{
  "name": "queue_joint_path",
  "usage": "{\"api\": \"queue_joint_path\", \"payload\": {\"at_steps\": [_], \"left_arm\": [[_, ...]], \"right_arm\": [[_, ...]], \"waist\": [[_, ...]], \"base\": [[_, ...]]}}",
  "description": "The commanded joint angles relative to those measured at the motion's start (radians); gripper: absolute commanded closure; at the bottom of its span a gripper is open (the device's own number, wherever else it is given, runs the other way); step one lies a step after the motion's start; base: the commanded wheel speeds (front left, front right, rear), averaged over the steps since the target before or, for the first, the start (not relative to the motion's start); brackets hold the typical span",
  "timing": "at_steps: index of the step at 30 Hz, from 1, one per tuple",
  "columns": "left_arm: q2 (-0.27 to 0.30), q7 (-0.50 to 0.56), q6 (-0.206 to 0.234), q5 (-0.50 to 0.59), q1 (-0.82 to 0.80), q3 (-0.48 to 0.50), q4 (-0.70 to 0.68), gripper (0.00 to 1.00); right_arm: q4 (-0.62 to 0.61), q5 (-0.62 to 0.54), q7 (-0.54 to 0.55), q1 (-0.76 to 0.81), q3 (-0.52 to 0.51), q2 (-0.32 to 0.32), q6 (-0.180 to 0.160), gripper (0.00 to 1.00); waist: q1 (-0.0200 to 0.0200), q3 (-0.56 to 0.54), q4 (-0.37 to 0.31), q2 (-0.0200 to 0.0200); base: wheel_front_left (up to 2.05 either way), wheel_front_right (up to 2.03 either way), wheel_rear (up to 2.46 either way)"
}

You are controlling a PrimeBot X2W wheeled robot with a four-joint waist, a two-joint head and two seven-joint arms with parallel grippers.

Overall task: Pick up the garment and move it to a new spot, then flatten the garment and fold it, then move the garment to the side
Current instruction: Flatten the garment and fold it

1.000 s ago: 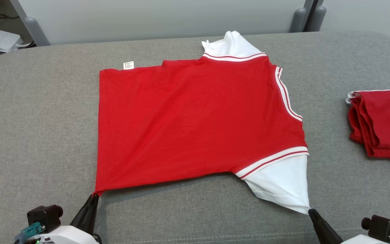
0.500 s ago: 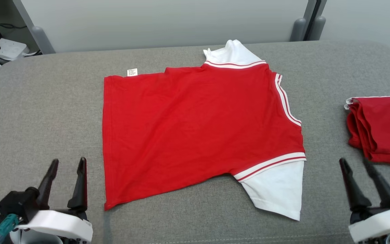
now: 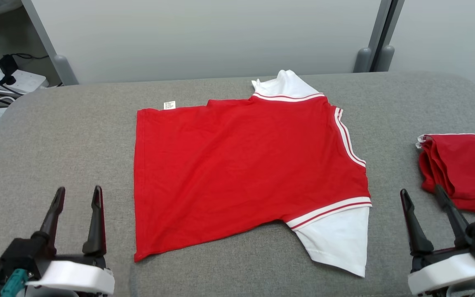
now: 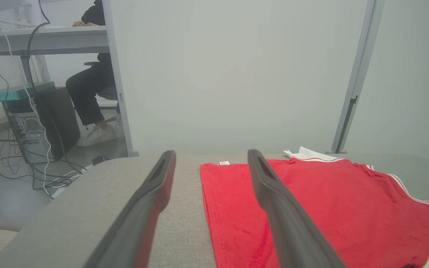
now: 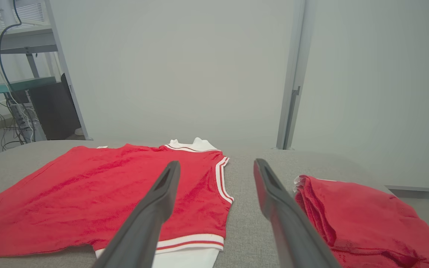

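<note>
The left gripper (image 3: 78, 189) has released the hem corner of the red-and-white shirt (image 3: 241, 173), and the right gripper (image 3: 421, 189) its white sleeve tip. Both hover clear, fingers apart. The shirt lies flat on the grey table (image 3: 64, 136).

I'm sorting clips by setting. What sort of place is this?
Probably an office or lab: a grey padded table against partition panels, and beyond them a person seated at a desk with a computer tower and cables.
</note>
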Motion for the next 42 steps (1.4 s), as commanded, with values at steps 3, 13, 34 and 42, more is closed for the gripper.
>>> {"api": "queue_joint_path", "payload": {"at_steps": [3,13,34,42], "left_arm": [[0.006,-0.013,0.000,0.022,0.002,0.045,0.015,0.00],[-0.023,-0.017,-0.045,0.070,0.047,0.065,0.053,0.00],[-0.079,-0.017,-0.130,0.102,0.084,0.124,0.097,0.00],[-0.086,-0.017,-0.135,0.100,0.080,0.121,0.118,0.00]], "right_arm": [[0.019,-0.019,-0.028,0.019,0.021,0.010,0.004,0.00],[0.078,-0.019,-0.039,0.089,0.007,0.058,0.004,0.00],[-0.032,-0.046,-0.041,0.148,-0.005,0.114,0.004,0.00],[-0.038,-0.045,-0.041,0.146,-0.006,0.110,0.004,0.00]], "waist": [[0.0000,-0.015,0.005,-0.0001],[0.0000,-0.031,0.021,-0.0001],[0.0000,-0.040,0.008,-0.0001],[0.0000,-0.041,0.003,-0.0001]], "base": [[0.00,0.00,0.00],[0.00,0.00,0.00],[0.00,0.00,0.00],[0.00,0.00,0.00]]}}
